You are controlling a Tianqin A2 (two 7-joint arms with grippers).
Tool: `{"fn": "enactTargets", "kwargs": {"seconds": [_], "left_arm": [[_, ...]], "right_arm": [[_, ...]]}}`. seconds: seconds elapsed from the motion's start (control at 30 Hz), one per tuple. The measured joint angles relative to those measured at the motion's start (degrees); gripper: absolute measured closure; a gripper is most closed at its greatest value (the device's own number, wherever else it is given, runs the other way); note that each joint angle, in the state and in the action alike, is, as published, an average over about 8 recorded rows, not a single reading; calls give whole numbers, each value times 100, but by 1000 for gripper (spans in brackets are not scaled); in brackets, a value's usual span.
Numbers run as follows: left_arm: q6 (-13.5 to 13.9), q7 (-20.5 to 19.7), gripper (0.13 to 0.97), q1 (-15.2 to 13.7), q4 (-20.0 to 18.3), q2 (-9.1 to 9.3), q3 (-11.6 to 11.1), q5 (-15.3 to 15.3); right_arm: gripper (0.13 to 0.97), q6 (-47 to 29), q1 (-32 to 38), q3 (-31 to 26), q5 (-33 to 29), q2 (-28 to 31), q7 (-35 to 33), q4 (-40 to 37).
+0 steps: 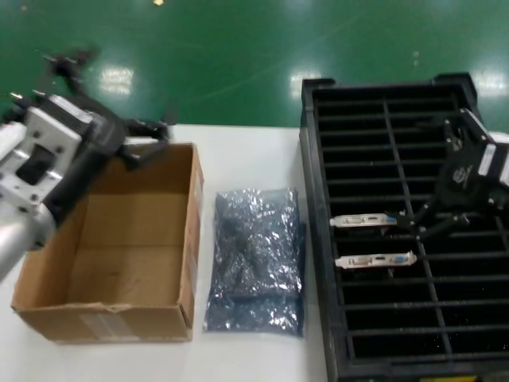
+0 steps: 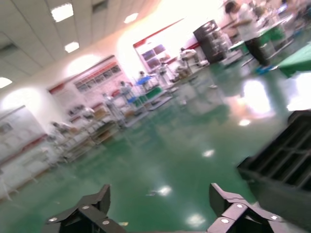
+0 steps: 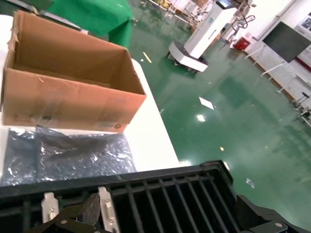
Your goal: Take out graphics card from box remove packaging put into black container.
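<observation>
The brown cardboard box (image 1: 119, 247) stands open at the left of the table, and its inside looks bare. It also shows in the right wrist view (image 3: 68, 92). The crinkled grey antistatic bag (image 1: 254, 259) lies flat between the box and the black container (image 1: 318, 239). I cannot tell whether anything is inside the bag. Two graphics cards stand in the container's slots, showing silver brackets (image 1: 362, 220) (image 1: 374, 260). My right gripper (image 1: 433, 175) is open and empty above the container, one finger near the cards. My left gripper (image 1: 111, 95) is open and empty above the box's back left corner.
White table top (image 1: 246, 159) shows behind the bag. Green floor lies beyond the table's far edge. Most container slots (image 3: 170, 194) are unfilled. The bag (image 3: 68, 155) lies next to the container's wall in the right wrist view.
</observation>
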Motion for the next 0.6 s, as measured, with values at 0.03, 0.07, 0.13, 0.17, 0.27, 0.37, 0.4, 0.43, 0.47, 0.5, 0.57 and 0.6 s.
{"fn": "enactTargets", "kwargs": {"seconds": [0.03, 0.07, 0.13, 0.17, 0.27, 0.37, 0.4, 0.43, 0.47, 0.5, 0.57, 0.6], "left_arm": [[-39, 43, 449, 21, 4, -7, 0, -33], [-71, 69, 427, 36, 20, -9, 9, -77], [-135, 96, 382, 66, 81, -2, 46, -199], [-174, 122, 359, 85, 107, -2, 62, -260], [-320, 237, 292, 157, 190, -8, 108, -469], [-483, 370, 292, 237, 277, -17, 155, -696], [-538, 416, 292, 263, 306, -20, 170, -772], [-596, 463, 278, 292, 336, -23, 186, -851], [-651, 509, 264, 319, 366, -26, 202, -928], [-707, 554, 250, 347, 395, -29, 218, -1006], [-821, 647, 222, 403, 456, -35, 251, -1164], [-879, 694, 208, 431, 487, -38, 268, -1244]], "right_arm": [[129, 34, -29, 9, 15, -12, -2, 8], [129, 75, -64, 20, 33, -27, -5, 17], [129, 181, -155, 50, 80, -66, -13, 40], [129, 236, -204, 65, 104, -87, -18, 53], [129, 430, -367, 118, 190, -156, -34, 96], [129, 640, -543, 175, 282, -231, -50, 142], [129, 714, -603, 195, 314, -256, -56, 158], [129, 788, -662, 216, 347, -282, -61, 174], [129, 859, -722, 235, 378, -307, -66, 190], [129, 931, -783, 255, 410, -333, -72, 206], [129, 1081, -908, 296, 475, -386, -82, 239], [129, 1156, -971, 316, 508, -413, -88, 255]]}}
